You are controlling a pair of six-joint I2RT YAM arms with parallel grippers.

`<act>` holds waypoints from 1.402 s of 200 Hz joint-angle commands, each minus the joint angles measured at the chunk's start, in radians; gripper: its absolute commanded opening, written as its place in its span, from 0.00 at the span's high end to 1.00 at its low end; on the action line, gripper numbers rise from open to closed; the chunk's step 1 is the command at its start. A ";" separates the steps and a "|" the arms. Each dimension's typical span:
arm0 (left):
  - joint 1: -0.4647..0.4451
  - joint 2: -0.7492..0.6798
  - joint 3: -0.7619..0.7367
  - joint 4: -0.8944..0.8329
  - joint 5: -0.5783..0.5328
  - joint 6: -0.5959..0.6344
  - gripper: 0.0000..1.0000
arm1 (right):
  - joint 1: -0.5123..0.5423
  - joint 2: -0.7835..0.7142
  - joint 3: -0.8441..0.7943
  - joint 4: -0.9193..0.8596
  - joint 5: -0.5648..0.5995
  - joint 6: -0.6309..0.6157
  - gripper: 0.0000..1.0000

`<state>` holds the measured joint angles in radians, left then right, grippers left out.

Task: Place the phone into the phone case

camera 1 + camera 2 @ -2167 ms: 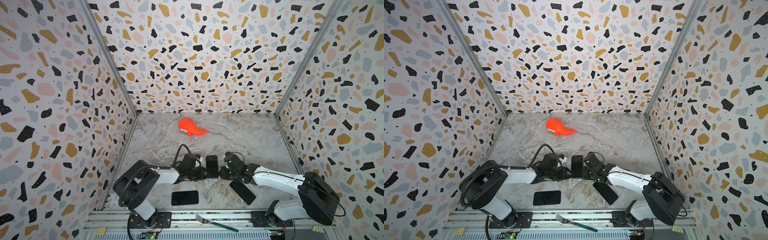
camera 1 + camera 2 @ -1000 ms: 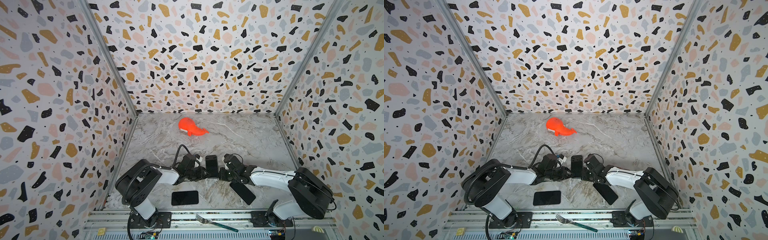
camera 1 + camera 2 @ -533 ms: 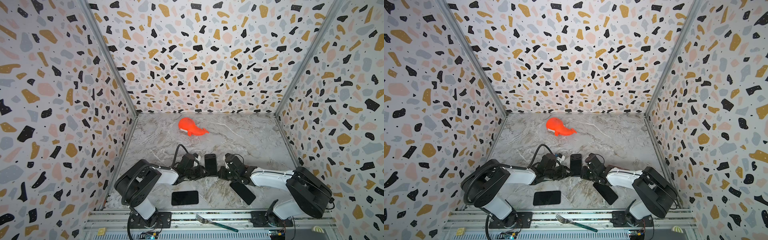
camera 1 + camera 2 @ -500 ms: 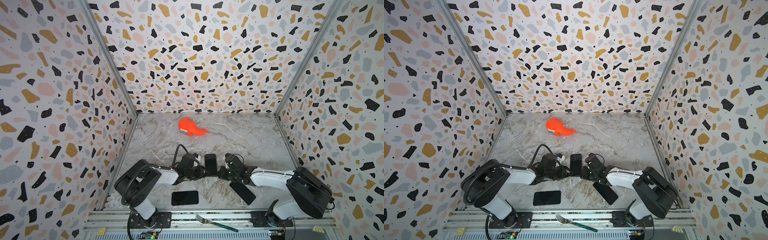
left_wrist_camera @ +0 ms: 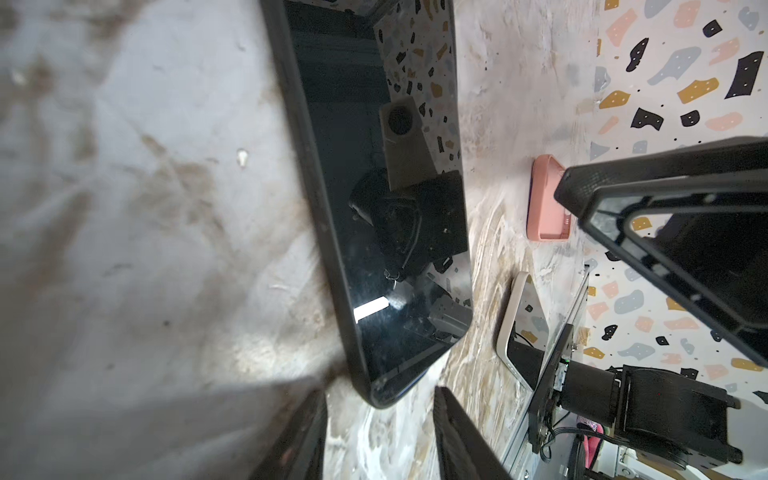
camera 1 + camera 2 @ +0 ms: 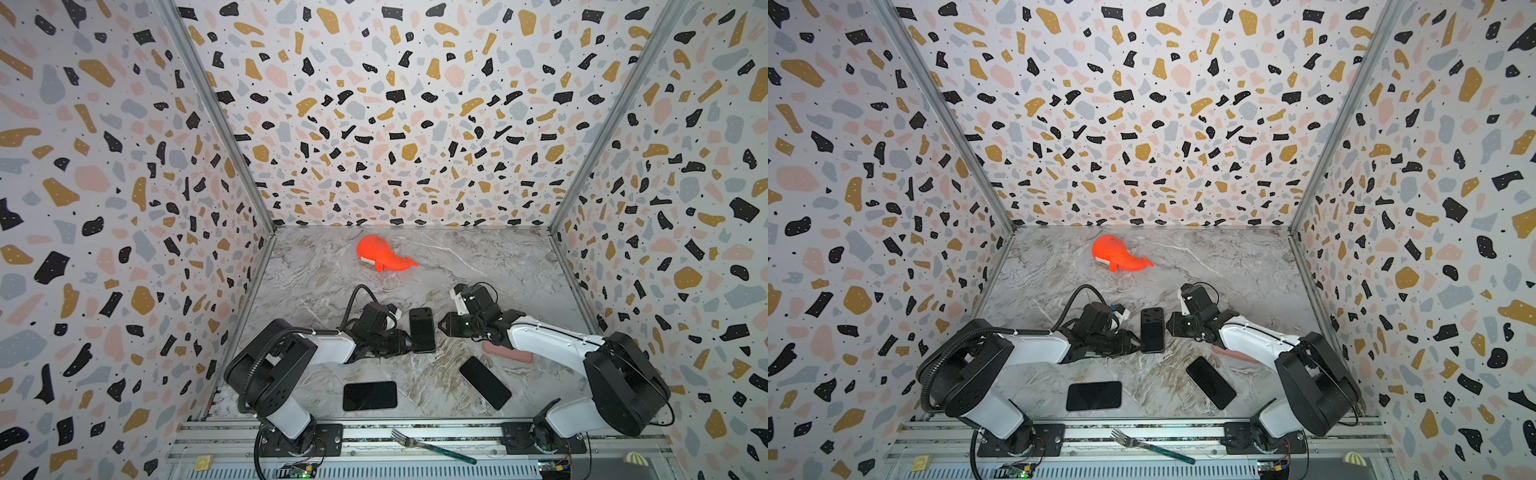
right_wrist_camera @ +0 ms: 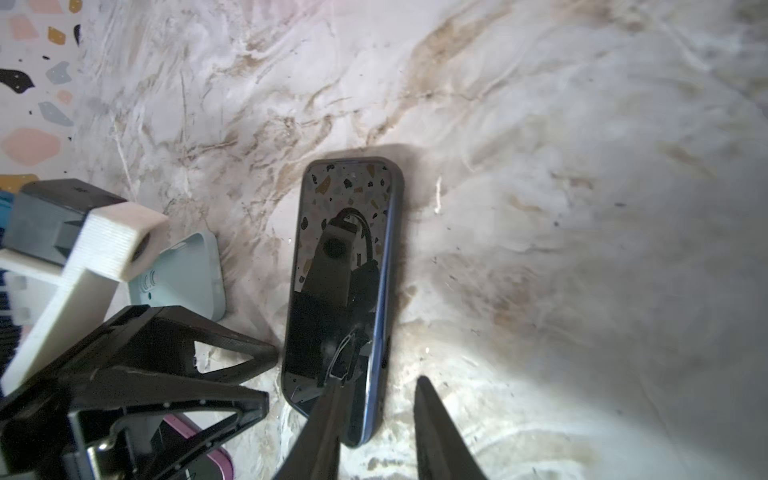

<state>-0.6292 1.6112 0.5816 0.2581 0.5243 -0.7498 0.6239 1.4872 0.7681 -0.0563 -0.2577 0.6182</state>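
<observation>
Both part-open, empty: left tool (image 6: 406,345) at 8 o'clock of phone (image 6: 422,330), right tool (image 6: 444,328) at its 3. Phone lies at tabletop (image 6: 316,282) centre, apparently not fully seated in dark case (image 5: 328,249). Next: press-check corners, then retract.

Lab test booth; terrazzo-print walls (image 6: 395,124), aluminium rail (image 6: 374,432)

The pink case (image 6: 519,355) lies mostly hidden beneath the right arm (image 6: 548,338) in both top views, and the phone (image 5: 374,208) is cut off by the left wrist view's edge.
</observation>
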 commanded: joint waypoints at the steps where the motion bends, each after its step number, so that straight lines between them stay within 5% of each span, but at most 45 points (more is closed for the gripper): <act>1: 0.014 0.030 0.009 -0.128 -0.025 0.036 0.54 | 0.001 0.058 0.036 0.005 -0.073 -0.068 0.64; 78: 0.016 0.125 0.037 -0.064 0.012 0.010 0.56 | -0.021 0.220 0.033 0.101 -0.170 -0.098 0.62; 189: 0.013 0.203 0.084 -0.059 0.001 0.019 0.59 | 0.013 0.289 -0.055 0.168 -0.169 -0.014 0.96; 220: 0.013 0.182 0.068 -0.057 0.003 0.019 0.58 | 0.017 0.246 -0.042 0.105 -0.132 -0.007 0.94; 280: 0.014 0.092 0.017 -0.076 -0.022 0.014 0.53 | 0.039 0.003 0.031 -0.118 0.090 -0.014 0.70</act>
<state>-0.6121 1.7061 0.6521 0.2955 0.5926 -0.7437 0.6556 1.5822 0.7624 -0.0257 -0.2668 0.6056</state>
